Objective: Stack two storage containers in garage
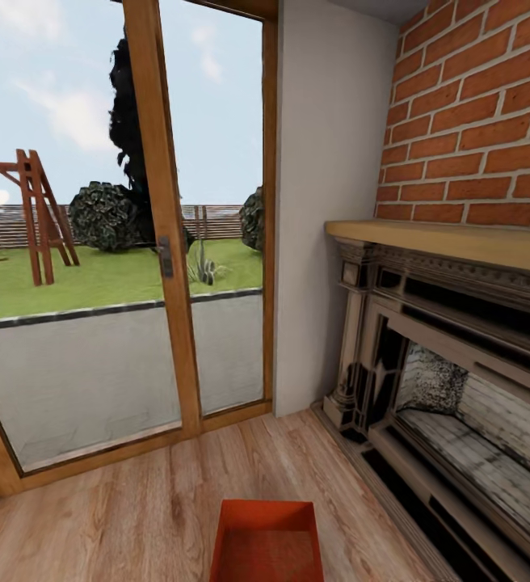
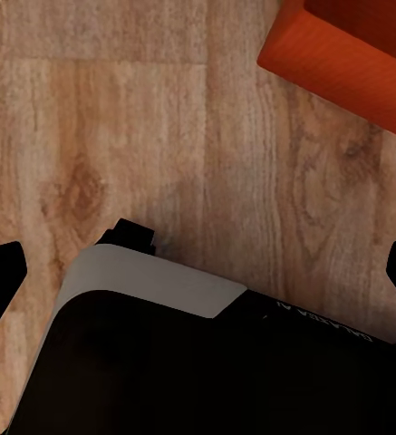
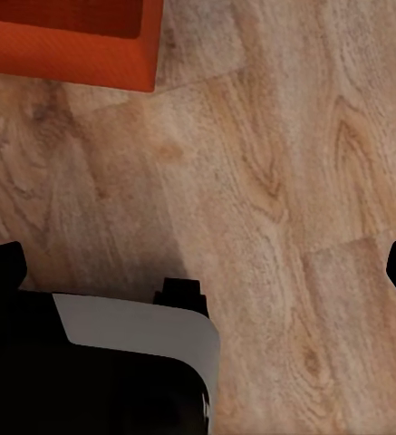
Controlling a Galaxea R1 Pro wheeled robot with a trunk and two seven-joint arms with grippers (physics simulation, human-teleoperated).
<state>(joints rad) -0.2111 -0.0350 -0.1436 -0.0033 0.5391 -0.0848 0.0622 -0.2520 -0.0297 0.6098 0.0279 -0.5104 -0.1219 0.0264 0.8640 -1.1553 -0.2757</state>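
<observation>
An orange-red storage container [image 1: 267,540] sits on the light wood-plank floor [image 1: 136,517] of the living room, open side up, at the lower edge of the head view and partly cut off by the frame. Beyond it stands a wood-framed glass door [image 1: 168,242], giving onto a paved strip, a lawn, a wooden swing frame [image 1: 43,214] and dark shrubs under a pale sky. To the right, a red-brick fireplace [image 1: 467,121] rises above a wooden mantel [image 1: 451,241] and a dark, ornate surround.

In the left wrist view, a corner of the container [image 2: 342,63] lies on the planks, near but apart from the robot's dark base with its pale grey panel [image 2: 152,281]. The left gripper [image 2: 202,272] shows only as two dark fingertips [image 2: 0,272] at opposite edges of the picture, spread wide with nothing between them. The right wrist view shows the same: the container's wall [image 3: 66,50] at one corner, the grey-panelled base [image 3: 134,335] below, and the right gripper [image 3: 202,272] with its fingertips [image 3: 0,267] far apart and empty, apparently hanging over bare floor.
</observation>
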